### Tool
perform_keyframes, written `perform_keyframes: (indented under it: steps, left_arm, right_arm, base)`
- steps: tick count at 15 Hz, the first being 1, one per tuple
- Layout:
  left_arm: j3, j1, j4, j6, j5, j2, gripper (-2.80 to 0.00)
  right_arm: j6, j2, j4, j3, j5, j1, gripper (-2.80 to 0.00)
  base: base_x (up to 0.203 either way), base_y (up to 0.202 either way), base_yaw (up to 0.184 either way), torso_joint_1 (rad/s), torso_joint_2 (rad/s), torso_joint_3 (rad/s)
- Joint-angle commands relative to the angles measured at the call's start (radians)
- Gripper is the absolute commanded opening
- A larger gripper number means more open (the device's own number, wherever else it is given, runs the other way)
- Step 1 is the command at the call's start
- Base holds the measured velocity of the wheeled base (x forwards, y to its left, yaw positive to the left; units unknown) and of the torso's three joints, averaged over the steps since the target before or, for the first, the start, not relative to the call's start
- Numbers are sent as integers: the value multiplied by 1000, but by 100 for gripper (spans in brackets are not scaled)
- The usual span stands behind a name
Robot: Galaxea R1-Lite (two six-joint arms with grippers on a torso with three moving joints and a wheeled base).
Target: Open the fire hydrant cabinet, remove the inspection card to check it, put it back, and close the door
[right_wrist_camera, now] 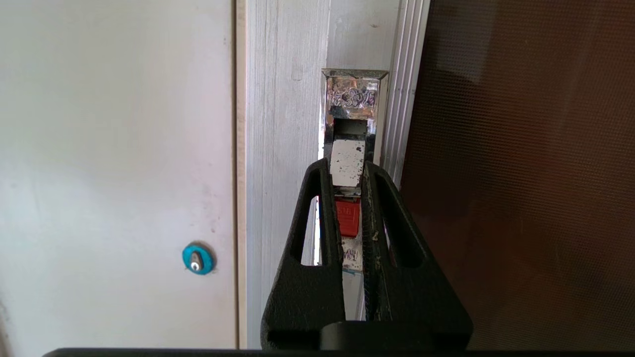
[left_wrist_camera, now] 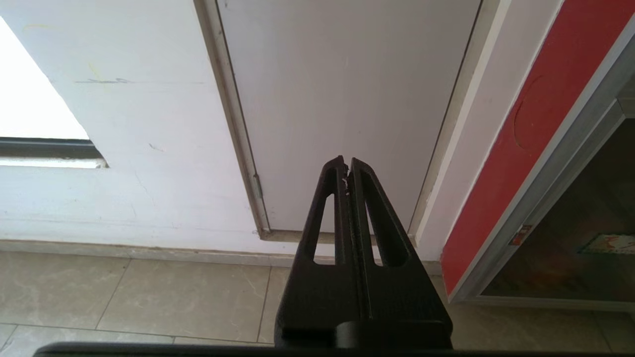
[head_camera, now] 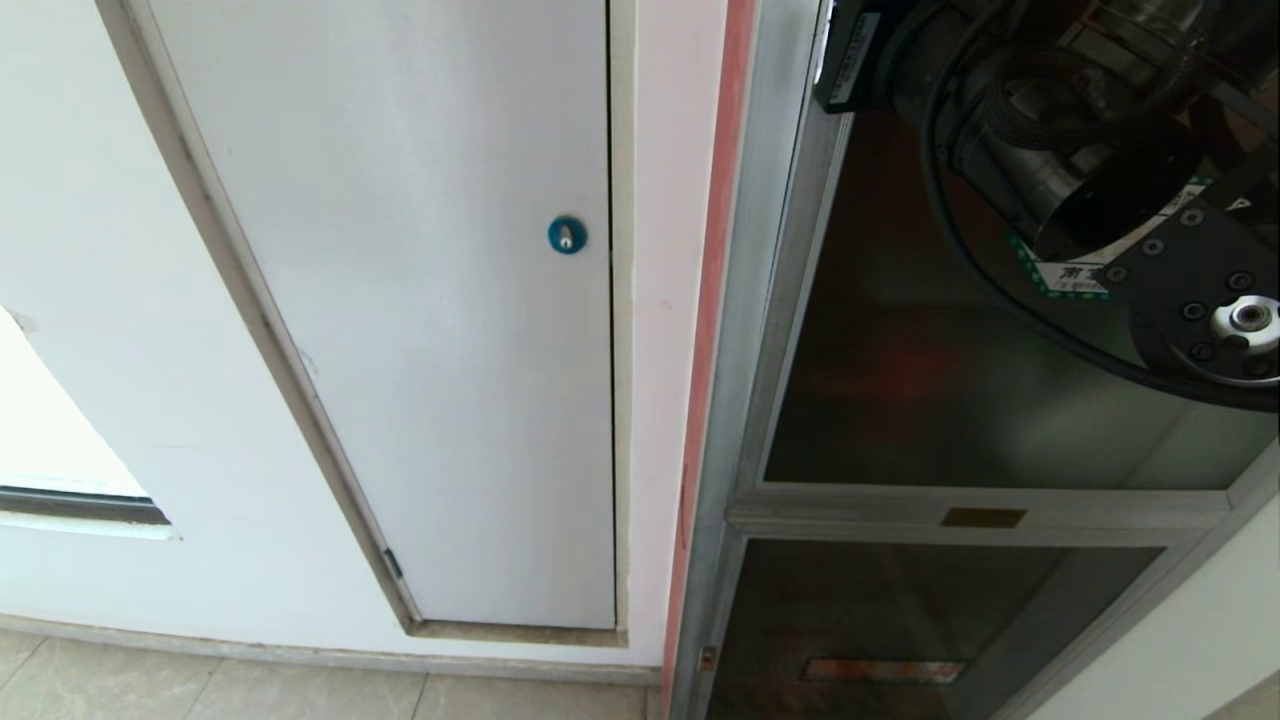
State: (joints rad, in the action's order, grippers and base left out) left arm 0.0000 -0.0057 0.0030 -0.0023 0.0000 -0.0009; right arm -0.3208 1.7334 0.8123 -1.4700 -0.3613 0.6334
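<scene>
The fire hydrant cabinet (head_camera: 757, 300) is a silver-framed wall cabinet on the right of the head view. Its door (head_camera: 1000, 400) is a dark tinted glass panel, and my right arm covers part of the green-edged sticker (head_camera: 1060, 275). In the right wrist view my right gripper (right_wrist_camera: 347, 168) is shut on the worn silver pull tab (right_wrist_camera: 347, 161) of the door's latch (right_wrist_camera: 353, 94). A red button in the latch plate shows between the fingers below the tab. The door (right_wrist_camera: 521, 173) fills the side beyond the latch. My left gripper (left_wrist_camera: 347, 166) is shut on nothing, held well above the floor. The inspection card is hidden.
A plain white panel door with a round blue lock (head_camera: 567, 234) takes up the wall left of the cabinet. Below the main door is a smaller dark glass panel with a red label strip (head_camera: 880, 670). Beige floor tiles (left_wrist_camera: 149, 297) run along the wall's foot.
</scene>
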Motion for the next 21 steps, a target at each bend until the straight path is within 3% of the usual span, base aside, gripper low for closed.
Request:
perform_keyframes:
  steps: [1,14,21]
  left_arm:
    - [2,0,0,-1,0,1,-280]
    - [2,0,0,-1,0,1,-280]
    - [2,0,0,-1,0,1,-280]
  right_arm:
    - [-4,-17,8,2,-2,3,-280]
    - [-5,-72,16,94,-17,24,-280]
    - [-7,-86,102,203,-48,28,-280]
  base:
    - [0,0,0,0,0,0]
    - [0,0,0,0,0,0]
    - [0,0,0,0,0,0]
